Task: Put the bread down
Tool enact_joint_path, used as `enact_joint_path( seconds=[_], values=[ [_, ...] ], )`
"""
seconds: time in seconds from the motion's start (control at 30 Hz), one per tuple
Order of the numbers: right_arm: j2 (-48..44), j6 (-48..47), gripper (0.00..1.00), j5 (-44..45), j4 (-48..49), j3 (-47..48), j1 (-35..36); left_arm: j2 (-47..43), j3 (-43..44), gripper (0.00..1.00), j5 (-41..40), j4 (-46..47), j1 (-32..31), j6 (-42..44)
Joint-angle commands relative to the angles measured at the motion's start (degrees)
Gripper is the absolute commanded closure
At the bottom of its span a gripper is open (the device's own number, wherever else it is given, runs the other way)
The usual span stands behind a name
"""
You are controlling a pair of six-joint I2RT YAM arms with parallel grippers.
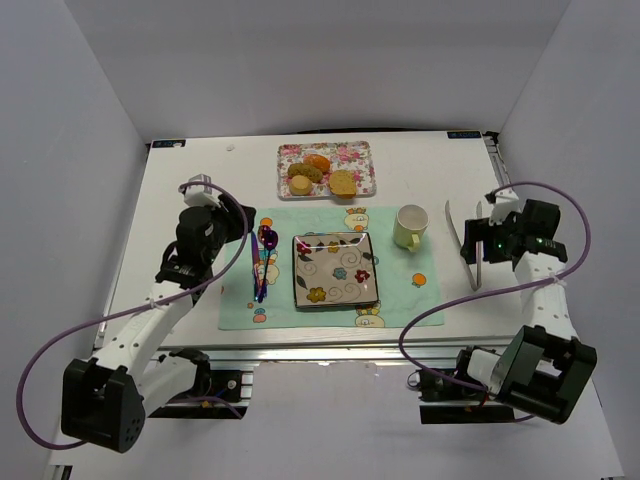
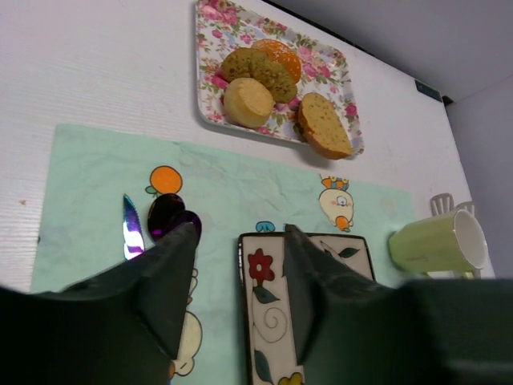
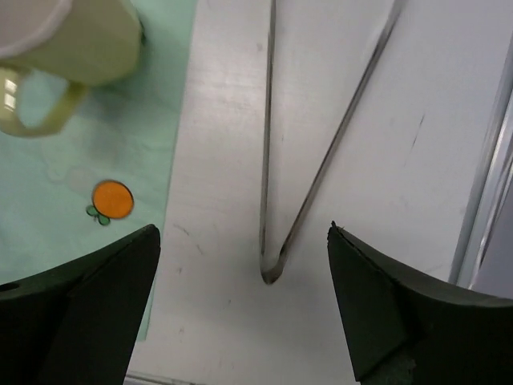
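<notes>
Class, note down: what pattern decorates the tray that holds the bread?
A pink floral print on white; the tray shows best in the left wrist view.

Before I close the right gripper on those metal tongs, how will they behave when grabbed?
The tongs look thin and springy: their arms splay wide from the joint, so squeezing probably closes them. They seem smooth and shiny, lying flat on the table, so they may slide or slip. Likely light. The right gripper stands open above them.

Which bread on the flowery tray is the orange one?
The round orange bun, farthest back on the floral rectangular tray. It alone is bright orange; the other pieces are brown or pale tan.
</notes>
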Motion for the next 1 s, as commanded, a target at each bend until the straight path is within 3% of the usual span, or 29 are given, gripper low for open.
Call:
enact_joint_path(
  seconds=[0.0,0.1,0.23,0.73,0.97],
  values=[
    [0.08,2.32,0.11,11.19,-2.58,-3.32,-0.02,0.6,-0.18,0.4,2.69,2.38,0.08,0.39],
    [-0.19,3.03,0.11,12.78,2.41,-6.83,0.07,1.65,0.07,0.38,3.22,2.82,0.08,0.74],
    [6.99,5.75,0.11,19.34,8.92,-7.02,1.91,2.8,0.95,0.37,3.22,2.03,0.08,1.97],
    [26.6,9.09,0.24,12.96,18.25,-0.43,2.44,-2.3,-1.59,0.37,1.2,-0.78,0.08,0.57],
    [30.57,8.74,0.48,8.91,17.9,1.51,2.44,-3.88,-0.89,0.37,0.24,-3.51,0.08,1.44]
  ],
)
